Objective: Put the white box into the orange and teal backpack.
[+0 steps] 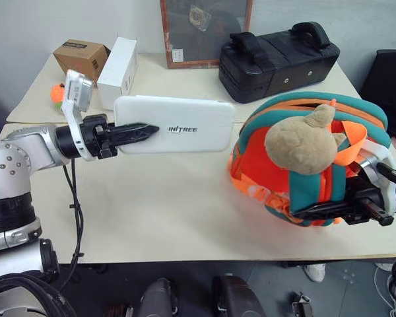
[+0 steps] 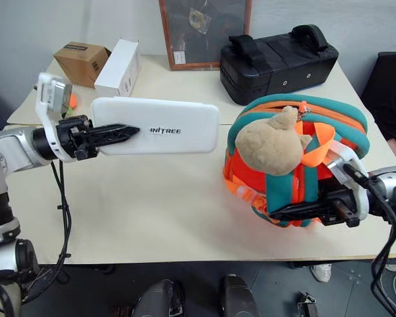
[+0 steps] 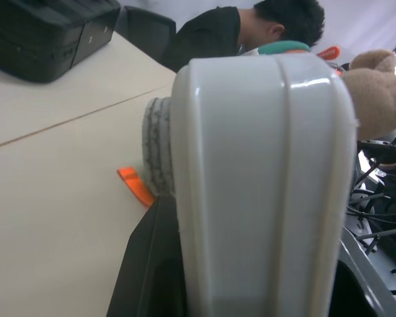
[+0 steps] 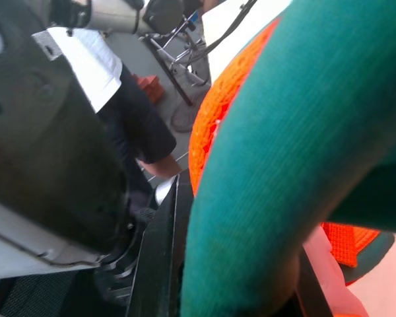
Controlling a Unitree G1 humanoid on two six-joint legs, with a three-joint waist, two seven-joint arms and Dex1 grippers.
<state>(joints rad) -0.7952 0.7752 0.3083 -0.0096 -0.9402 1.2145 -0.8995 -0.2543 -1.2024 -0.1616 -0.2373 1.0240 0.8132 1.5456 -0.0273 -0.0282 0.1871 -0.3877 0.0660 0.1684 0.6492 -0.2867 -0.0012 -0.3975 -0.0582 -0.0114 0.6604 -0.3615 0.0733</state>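
Note:
The white box, flat and long with dark lettering, hangs level above the table. My left gripper is shut on its left end, and in the left wrist view the box rises between my fingers. The orange and teal backpack lies on the table at the right, teal top facing up, with a tan plush toy on its front. At the backpack's lower front edge my right gripper is shut on a teal strap.
A black hard case stands behind the backpack. A taller white carton, a brown cardboard box and a framed picture stand at the back left. A person sits beyond the table. Bare tabletop lies between my arms.

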